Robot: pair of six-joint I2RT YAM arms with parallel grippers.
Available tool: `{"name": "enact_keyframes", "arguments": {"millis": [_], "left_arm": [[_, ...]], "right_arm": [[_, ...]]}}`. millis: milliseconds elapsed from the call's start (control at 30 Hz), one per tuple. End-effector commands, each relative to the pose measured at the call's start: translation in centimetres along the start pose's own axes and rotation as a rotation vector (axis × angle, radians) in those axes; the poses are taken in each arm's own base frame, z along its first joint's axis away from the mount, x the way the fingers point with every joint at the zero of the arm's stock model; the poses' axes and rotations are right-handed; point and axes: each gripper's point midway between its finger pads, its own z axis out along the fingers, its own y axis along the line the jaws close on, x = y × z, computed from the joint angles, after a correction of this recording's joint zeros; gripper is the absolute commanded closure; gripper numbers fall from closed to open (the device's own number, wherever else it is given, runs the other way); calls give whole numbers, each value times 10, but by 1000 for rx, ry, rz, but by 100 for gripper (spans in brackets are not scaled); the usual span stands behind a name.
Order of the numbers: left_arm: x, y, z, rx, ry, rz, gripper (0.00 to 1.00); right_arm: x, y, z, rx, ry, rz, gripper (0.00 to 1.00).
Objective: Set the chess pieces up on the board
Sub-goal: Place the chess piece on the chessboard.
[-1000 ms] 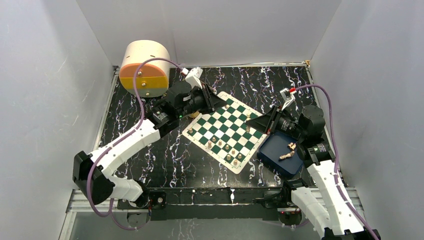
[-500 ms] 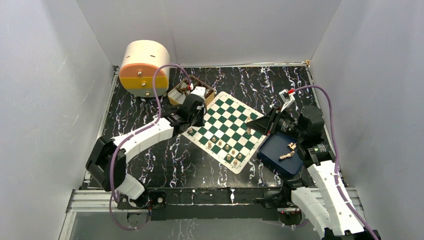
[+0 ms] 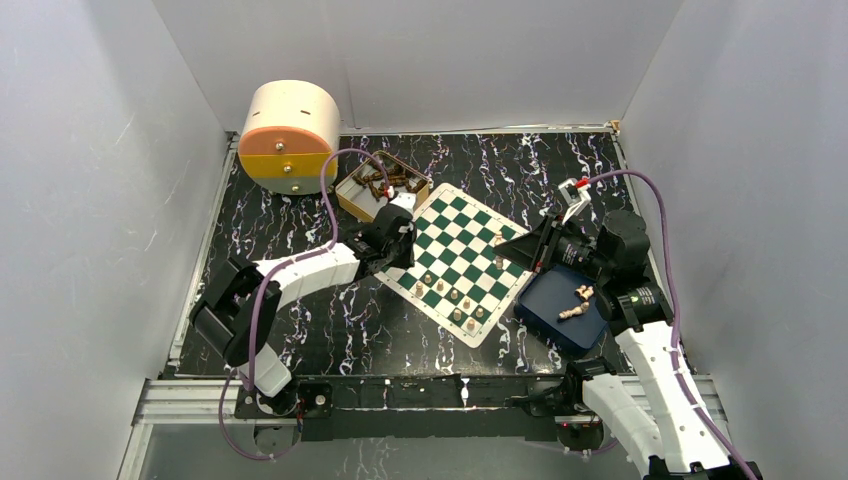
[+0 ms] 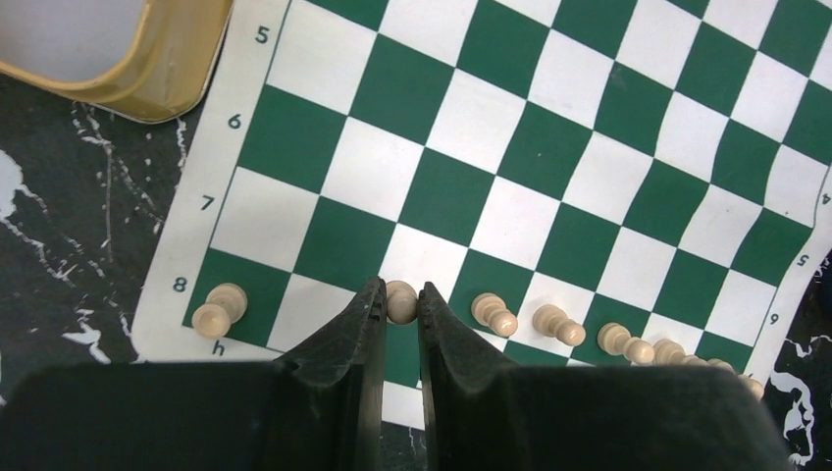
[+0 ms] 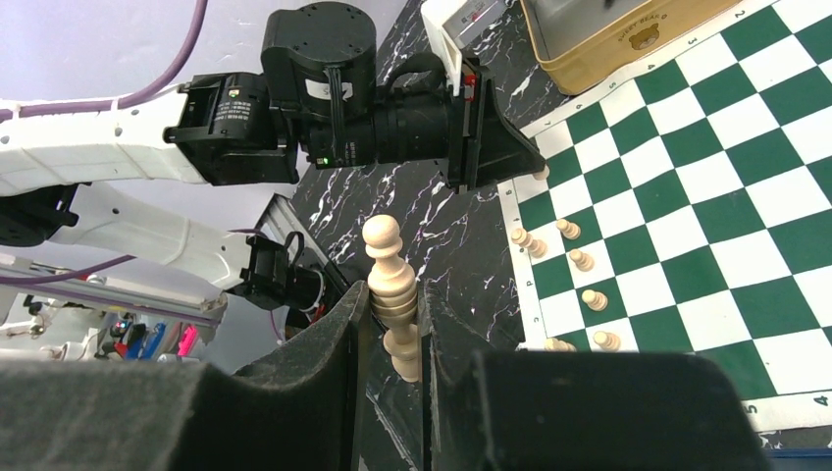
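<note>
The green-and-white board (image 3: 455,235) lies askew mid-table. Several tan chess pieces (image 3: 455,297) stand in a row along its near-left edge. My left gripper (image 3: 397,265) hangs over that row near the left corner. In the left wrist view it (image 4: 399,294) is shut on a small round-headed pawn (image 4: 399,302), two squares from the corner pawn (image 4: 218,309). Whether the held pawn touches the board I cannot tell. My right gripper (image 3: 503,243) hovers over the board's right edge. In the right wrist view it (image 5: 392,294) is shut on a taller turned piece (image 5: 385,257).
A dark blue tray (image 3: 550,315) with a few loose pieces (image 3: 575,300) sits right of the board under the right arm. A tan tin (image 3: 372,190) of dark pieces stands at the board's far-left corner. Behind it is a cream and orange drum (image 3: 290,135). White walls enclose the table.
My left arm swung from the tin at the board's far corner down to the near-left edge row, still shut on its pawn. The right arm kept still with its piece.
</note>
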Motion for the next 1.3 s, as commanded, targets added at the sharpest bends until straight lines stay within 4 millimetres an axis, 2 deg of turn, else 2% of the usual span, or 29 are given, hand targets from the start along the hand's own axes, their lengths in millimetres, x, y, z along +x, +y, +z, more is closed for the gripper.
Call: {"name": "enact_keyframes", "arguments": {"millis": [0,233,933,1100,1267], "left_arm": [[-5,-10,5,61,-44,-19,87],[10,-12,15,88,-22,-9,87],[23,-10,28,90,-1,24,82],[25,-10,30,91,2,26,78],[26,-9,30,91,6,26,68]], "right_arm": [[-19,21,-6,-42,-51,-87,78],[-21,23,-6,-41,-52,-90,78],[-18,16,-2,-33,-40,-79,78],[-19,16,-2,-33,-40,-82,78],[-18,14,-1,-30,-37,-80,78]]}}
